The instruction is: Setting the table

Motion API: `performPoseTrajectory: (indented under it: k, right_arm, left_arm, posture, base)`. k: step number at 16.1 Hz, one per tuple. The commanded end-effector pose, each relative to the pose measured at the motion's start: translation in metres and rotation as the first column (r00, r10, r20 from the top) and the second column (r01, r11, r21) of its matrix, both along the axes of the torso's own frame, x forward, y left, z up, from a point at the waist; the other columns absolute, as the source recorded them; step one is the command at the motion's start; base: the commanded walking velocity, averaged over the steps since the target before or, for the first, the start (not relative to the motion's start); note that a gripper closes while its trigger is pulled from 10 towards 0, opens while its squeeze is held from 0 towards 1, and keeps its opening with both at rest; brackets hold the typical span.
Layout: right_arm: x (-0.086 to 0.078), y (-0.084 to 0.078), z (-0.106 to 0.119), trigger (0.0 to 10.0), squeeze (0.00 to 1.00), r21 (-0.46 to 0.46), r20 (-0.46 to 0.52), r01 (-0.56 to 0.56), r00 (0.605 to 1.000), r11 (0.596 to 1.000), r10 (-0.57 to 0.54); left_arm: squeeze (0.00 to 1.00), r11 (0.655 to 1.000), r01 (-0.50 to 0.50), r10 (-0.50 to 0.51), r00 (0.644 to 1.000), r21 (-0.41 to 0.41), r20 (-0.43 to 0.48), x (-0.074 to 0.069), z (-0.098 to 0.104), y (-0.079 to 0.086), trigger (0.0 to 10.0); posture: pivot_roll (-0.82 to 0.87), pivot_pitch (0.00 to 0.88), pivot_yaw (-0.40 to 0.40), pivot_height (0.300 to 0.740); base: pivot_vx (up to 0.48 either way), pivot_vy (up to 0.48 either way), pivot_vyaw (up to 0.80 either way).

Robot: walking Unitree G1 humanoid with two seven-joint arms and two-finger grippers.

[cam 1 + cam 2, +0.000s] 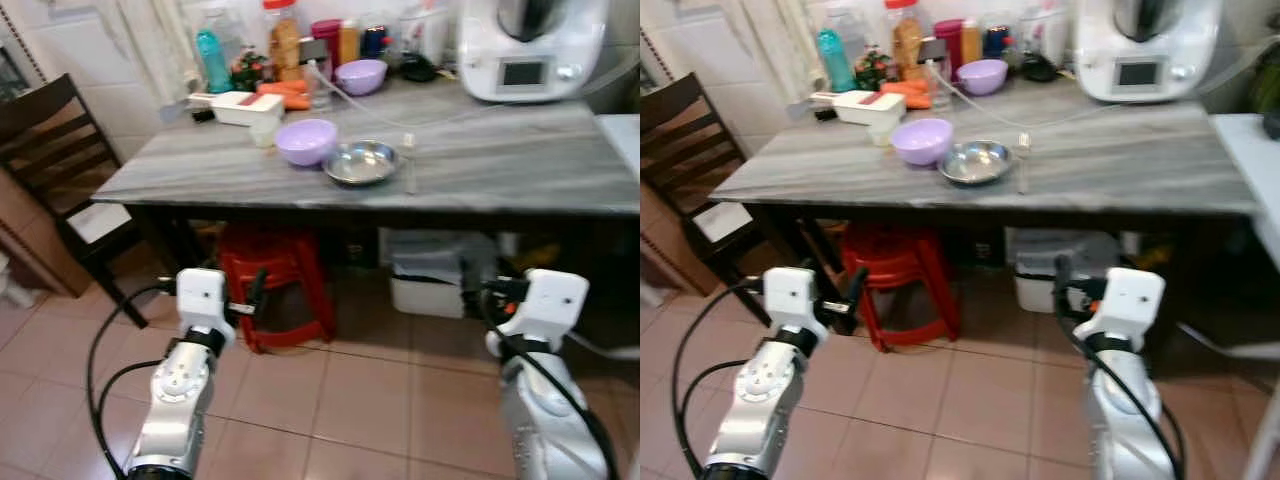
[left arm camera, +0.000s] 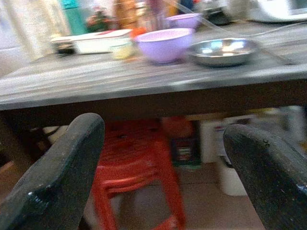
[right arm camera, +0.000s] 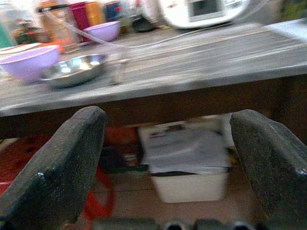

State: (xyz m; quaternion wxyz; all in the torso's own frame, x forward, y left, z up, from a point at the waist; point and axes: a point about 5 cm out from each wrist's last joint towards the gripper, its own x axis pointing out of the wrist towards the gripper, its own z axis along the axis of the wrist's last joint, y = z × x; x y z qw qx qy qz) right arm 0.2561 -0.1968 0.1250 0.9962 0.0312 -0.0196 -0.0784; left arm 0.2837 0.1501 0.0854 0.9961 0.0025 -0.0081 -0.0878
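A grey wood-grain table [image 1: 500,160] stands in front of me. Near its front edge a purple bowl [image 1: 306,140] sits beside a steel bowl [image 1: 362,162], and a thin utensil [image 1: 409,165] lies just right of the steel one. A second purple bowl [image 1: 361,75] stands at the back among bottles. Both grippers hang above table height, short of the front edge. My left gripper [image 1: 252,292] is open and holds nothing, as the left wrist view [image 2: 163,134] confirms. My right gripper [image 1: 475,285] is open too, with nothing between its fingers [image 3: 86,143].
A white kitchen appliance [image 1: 530,45] stands at the back right, with a white flat box [image 1: 240,105] and carrots [image 1: 285,93] at the back left. Under the table are a red stool [image 1: 275,290] and a white bin [image 1: 430,280]. A dark chair [image 1: 60,170] stands left.
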Motion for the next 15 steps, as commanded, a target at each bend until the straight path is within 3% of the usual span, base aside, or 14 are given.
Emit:
performPoseTrajectory:
  k: [1, 12, 15]
  right_arm:
    - [0.0029, 0.0088, 0.0005, 10.0, 0.0, 0.023, 0.001, -0.03, 1.0, 0.999, 0.03]
    - [0.0061, 0.0107, 0.002, 10.0, 0.0, 0.033, 0.009, -0.043, 0.999, 0.999, 0.042]
    - [0.0056, 0.0111, 0.0013, 10.0, 0.0, 0.037, 0.008, -0.044, 0.999, 0.998, 0.044]
  left_arm:
    - [0.0, 0.999, -0.028, 0.028, 1.0, 0.017, 0.008, 0.0005, 0.0011, 0.011, 10.0]
    - [0.0, 0.999, 0.054, -0.054, 0.998, 0.002, 0.022, -0.0024, 0.001, 0.0067, 10.0]
    - [0.0, 0.998, 0.065, -0.065, 0.998, -0.002, 0.017, -0.0033, 0.0002, 0.0049, 10.0]
  posture:
    - [-0.13, 0.0, 0.129, 0.74]
    - [-0.13, 0.0, 0.128, 0.74]
    - [-0.13, 0.0, 0.128, 0.74]
  base:
    - [-0.247, 0.0, 0.0]
    - [0.0, 0.0, 0.0]
    - [0.0, -0.278, 0.0]
